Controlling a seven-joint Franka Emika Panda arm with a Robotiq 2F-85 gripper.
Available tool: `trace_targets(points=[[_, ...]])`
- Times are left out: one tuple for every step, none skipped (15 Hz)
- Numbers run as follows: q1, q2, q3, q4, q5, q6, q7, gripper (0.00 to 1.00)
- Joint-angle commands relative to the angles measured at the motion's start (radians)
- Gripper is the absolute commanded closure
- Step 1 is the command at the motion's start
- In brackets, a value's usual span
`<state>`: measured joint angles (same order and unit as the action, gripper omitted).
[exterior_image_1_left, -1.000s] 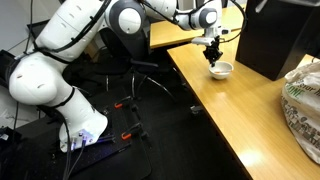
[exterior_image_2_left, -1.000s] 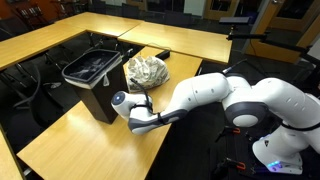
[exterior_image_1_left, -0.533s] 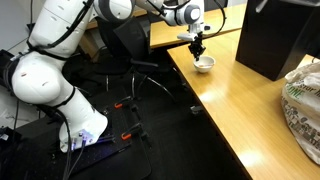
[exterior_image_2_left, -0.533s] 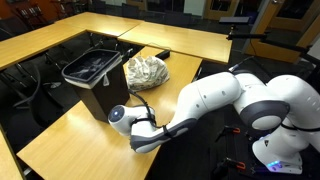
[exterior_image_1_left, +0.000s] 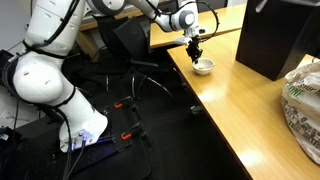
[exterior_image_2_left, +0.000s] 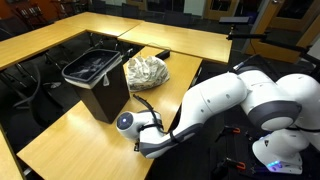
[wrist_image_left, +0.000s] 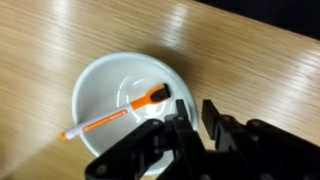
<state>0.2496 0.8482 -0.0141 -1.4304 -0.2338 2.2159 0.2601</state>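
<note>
Because the pincer (wrist_image_left: 196, 120) hangs low over the white bowl (wrist_image_left: 88, 82) with jaws barely apart, a finger could catch the orange marker (wrist_image_left: 112, 118) lying inside and tip the bowl.

Light wooden tabletop (exterior_image_1_left: 240, 110). On it: round white bowl (exterior_image_1_left: 204, 67) at eleven o'clock, tall black bin (exterior_image_1_left: 275, 35) at one o'clock, crumpled plastic bag (exterior_image_1_left: 303, 100) at four o'clock.

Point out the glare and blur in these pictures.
Wrist view: pale glare streaks the wooden table. The gripper is close to the lens and out of focus, while the white bowl and the orange pen in it are only slightly soft. Exterior view: the bowl is bright but tiny.
</note>
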Motion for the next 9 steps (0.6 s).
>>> trace_targets(points=[[0.003,-0.138,0.005,-0.147,0.029,-0.015,0.027,0.41],[0.01,-0.191,-0.002,-0.195,0.023,-0.004,0.044,0.34],[0.016,-0.242,-0.008,-0.235,0.014,0.004,0.06,0.26],[0.02,-0.302,-0.013,-0.28,0.005,0.006,0.085,0.19],[0.028,-0.359,-0.025,-0.321,-0.016,0.009,0.117,0.11],[0.031,-0.411,-0.033,-0.36,-0.039,0.001,0.144,0.05],[0.032,-0.461,-0.035,-0.392,-0.061,-0.017,0.165,0.0],[0.031,-0.507,-0.031,-0.425,-0.093,-0.058,0.169,0.0],[0.044,-0.543,-0.039,-0.45,-0.15,-0.097,0.233,0.0]])
